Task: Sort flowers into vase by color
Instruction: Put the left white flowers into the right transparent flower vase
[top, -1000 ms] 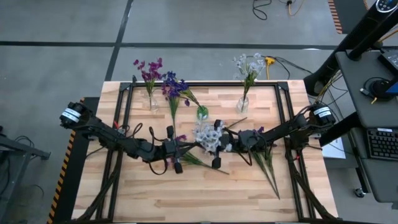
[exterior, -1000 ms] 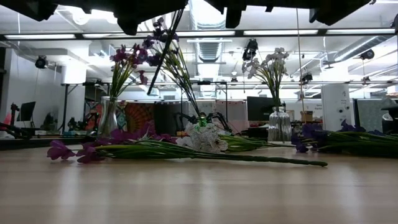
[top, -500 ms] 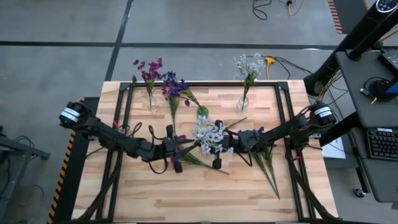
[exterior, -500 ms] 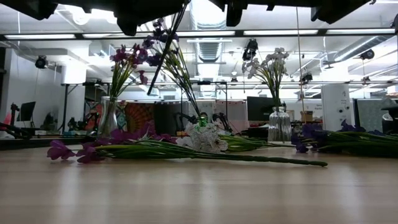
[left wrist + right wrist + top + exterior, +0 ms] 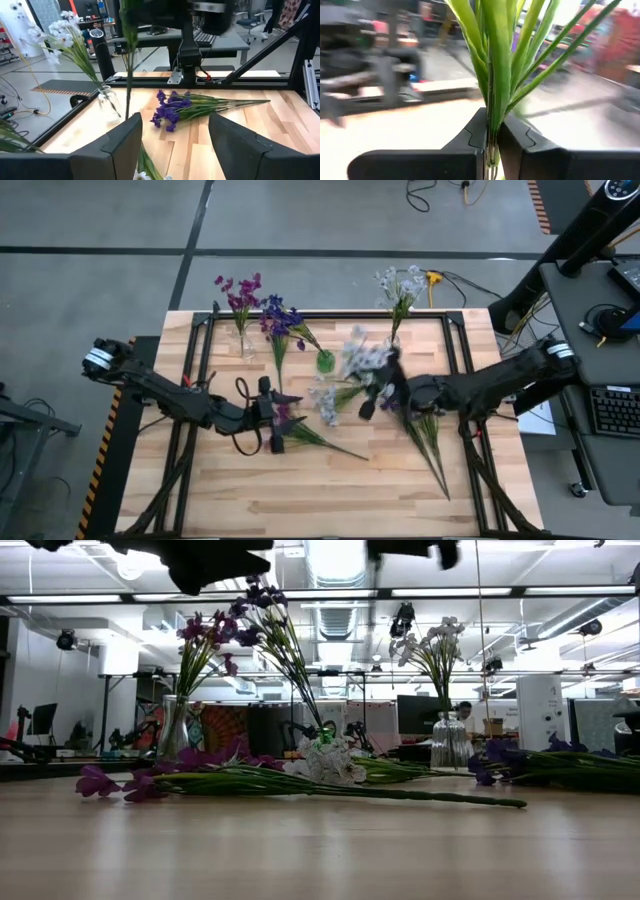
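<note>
Three vases stand along the far side. One holds magenta flowers (image 5: 238, 292), one blue-violet flowers (image 5: 280, 315), and one white flowers (image 5: 400, 280). My right gripper (image 5: 383, 388) is shut on a pale white-blue sprig (image 5: 365, 360), raised over mid-table. My left gripper (image 5: 278, 415) is open (image 5: 175, 145) beside a magenta sprig (image 5: 305, 432) that lies flat on the wood. More white blossoms (image 5: 325, 400) lie between the two grippers. My right gripper pinches the white-blue sprig's green stem (image 5: 492, 125) between its two fingers (image 5: 470, 142). The leaves fan out beyond the fingertips. The fingers lie across the stem. The blossom end (image 5: 362, 358) points toward the far edge and is lifted off the table.
A bunch of blue-violet sprigs (image 5: 430, 435) lies on the table's right half, under my right arm. A black frame (image 5: 205, 340) runs around the tabletop. The near edge of the wood (image 5: 320, 500) is bare. Beyond the table there are desks and monitors (image 5: 420, 715).
My right gripper has risen and moved toward the far right. It has carried the white-blue sprig's blossoms up off the table toward the white-flower vase, while some white blossoms stay lying there. My left gripper has drawn back a little toward the table's left edge.
</note>
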Robot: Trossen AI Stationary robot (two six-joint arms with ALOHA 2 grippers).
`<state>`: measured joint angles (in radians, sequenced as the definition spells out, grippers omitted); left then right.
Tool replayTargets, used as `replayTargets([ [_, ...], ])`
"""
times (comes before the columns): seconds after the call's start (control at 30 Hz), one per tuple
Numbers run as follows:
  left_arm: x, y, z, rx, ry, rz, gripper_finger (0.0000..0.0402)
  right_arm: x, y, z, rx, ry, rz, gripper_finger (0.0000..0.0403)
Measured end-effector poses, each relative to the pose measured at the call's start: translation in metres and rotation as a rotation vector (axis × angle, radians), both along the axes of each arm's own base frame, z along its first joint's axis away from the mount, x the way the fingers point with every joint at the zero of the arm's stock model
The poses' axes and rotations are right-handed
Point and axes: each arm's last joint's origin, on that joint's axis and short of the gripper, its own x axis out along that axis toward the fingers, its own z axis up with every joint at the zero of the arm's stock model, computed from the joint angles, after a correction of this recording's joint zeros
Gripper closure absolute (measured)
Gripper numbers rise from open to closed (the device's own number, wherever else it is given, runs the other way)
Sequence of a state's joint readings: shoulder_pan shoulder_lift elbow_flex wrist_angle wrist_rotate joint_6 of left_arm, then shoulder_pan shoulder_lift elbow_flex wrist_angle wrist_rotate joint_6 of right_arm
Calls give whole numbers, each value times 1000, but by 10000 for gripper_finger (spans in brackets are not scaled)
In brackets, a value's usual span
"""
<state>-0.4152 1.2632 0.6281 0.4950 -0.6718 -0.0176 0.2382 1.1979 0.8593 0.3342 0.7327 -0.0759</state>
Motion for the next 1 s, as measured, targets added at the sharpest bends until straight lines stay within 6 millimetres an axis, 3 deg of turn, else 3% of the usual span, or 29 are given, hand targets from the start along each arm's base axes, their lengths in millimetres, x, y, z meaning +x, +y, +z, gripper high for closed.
replayTargets([
  [0.3,-24,10,20,6,15,0,192,-49,-44,33,38,-48,-305,380],
  [0.57,-40,18,23,-25,79,10,192,-62,-83,30,112,-22,-414,380],
  [1.0,-54,24,21,-22,160,21,192,-86,-98,32,170,-11,-508,380],
])
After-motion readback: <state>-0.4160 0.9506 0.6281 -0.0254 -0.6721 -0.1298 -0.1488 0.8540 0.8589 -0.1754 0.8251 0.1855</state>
